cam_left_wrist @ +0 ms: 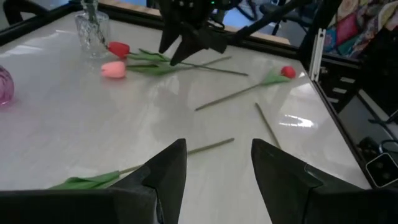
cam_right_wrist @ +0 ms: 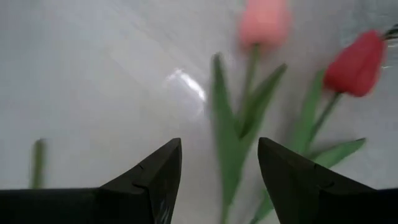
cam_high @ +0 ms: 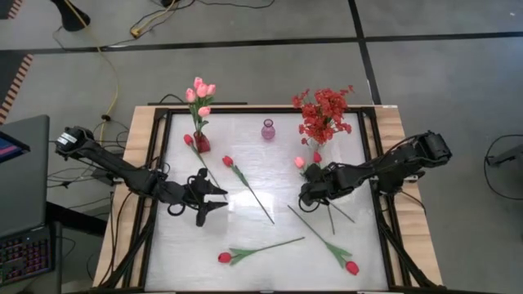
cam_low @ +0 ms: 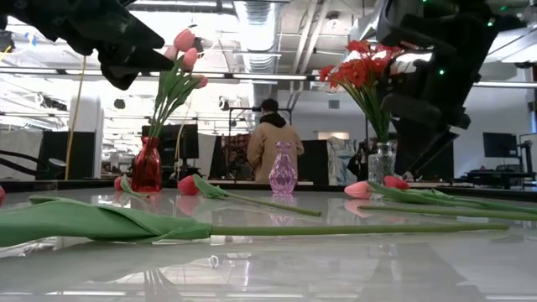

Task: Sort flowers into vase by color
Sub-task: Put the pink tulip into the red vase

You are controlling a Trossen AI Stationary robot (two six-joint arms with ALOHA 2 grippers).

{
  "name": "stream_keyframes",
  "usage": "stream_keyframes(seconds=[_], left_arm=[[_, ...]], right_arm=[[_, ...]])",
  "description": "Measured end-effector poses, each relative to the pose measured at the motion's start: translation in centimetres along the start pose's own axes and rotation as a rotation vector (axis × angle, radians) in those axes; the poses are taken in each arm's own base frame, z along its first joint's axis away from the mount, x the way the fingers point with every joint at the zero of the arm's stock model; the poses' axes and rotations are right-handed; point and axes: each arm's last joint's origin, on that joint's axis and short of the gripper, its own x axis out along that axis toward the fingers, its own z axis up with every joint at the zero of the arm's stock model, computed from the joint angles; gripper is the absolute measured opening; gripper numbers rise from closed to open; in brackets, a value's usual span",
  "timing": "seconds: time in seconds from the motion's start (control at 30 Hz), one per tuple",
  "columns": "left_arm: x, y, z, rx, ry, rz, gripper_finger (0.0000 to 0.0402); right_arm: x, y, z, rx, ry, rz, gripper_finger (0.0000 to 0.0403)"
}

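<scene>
The right gripper [cam_right_wrist: 219, 180] hangs with its fingers spread and empty directly above the pink tulip [cam_right_wrist: 264, 22] and red tulip [cam_right_wrist: 356, 56] lying beside the clear vase [cam_high: 317, 155]. These stems look light, thin and springy; the bare stem below the leaves seems the safest hold. The right arm reaches inward, wrist tipped down. The left gripper [cam_left_wrist: 217, 174] waits open mid-table.
</scene>
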Motion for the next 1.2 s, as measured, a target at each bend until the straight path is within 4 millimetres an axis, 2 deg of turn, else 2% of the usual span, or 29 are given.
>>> stream_keyframes(seconds=[0.2,0.5,0.7,0.83,1.03,1.2], left_arm=[[0.0,0.0,0.0,-0.002,-0.002,0.002,0.0169],[0.0,-0.1,0.2,-0.011,-0.016,-0.002,0.0169],[0.1,0.2,0.2,-0.016,-0.018,0.01,0.0169],[0.1,0.3,0.3,-0.019,-0.02,0.015,0.0169],[0.1,0.2,0.3,-0.02,-0.016,0.009,0.0169],[0.1,0.2,0.3,-0.021,-0.016,0.009,0.0169]], right_arm=[[0.2,-0.4,0.1,0.07,0.081,0.016,0.0239],[-0.1,-0.9,-1.2,0.071,0.204,-0.042,0.0239],[-0.5,0.2,-1.6,0.074,0.177,0.036,0.0239],[-0.5,0.1,-1.9,0.077,0.178,0.021,0.0239],[0.8,-0.4,-2.9,0.098,0.176,0.038,0.0239],[1.1,-0.8,-3.3,0.098,0.188,0.011,0.0239]])
